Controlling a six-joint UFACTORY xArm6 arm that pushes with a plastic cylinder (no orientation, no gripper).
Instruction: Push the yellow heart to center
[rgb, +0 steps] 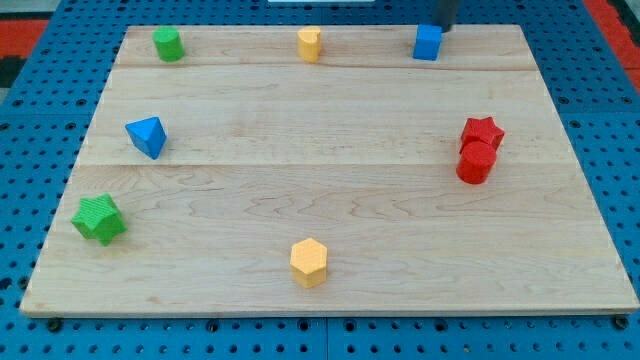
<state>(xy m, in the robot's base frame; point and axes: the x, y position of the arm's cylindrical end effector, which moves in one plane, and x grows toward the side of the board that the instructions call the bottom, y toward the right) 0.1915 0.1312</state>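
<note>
Yellow heart (309, 44) sits top centre of the wooden board (330, 190), near the far edge. My tip (441, 28) comes in at upper right, just above the blue cube (427, 42), well right of the heart, not touching it. No jaws, just a rod. Yellow hexagon (309, 263) lies bottom centre.

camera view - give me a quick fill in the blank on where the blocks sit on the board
1. The block touching the red star is coloured ____.
2. My tip sits just above the ____ cube at the view's top.
3. The yellow heart lies near the view's ____ edge of the board.
4. The yellow hexagon lies near the view's ____ edge.

Missing words: red; blue; top; bottom
</note>
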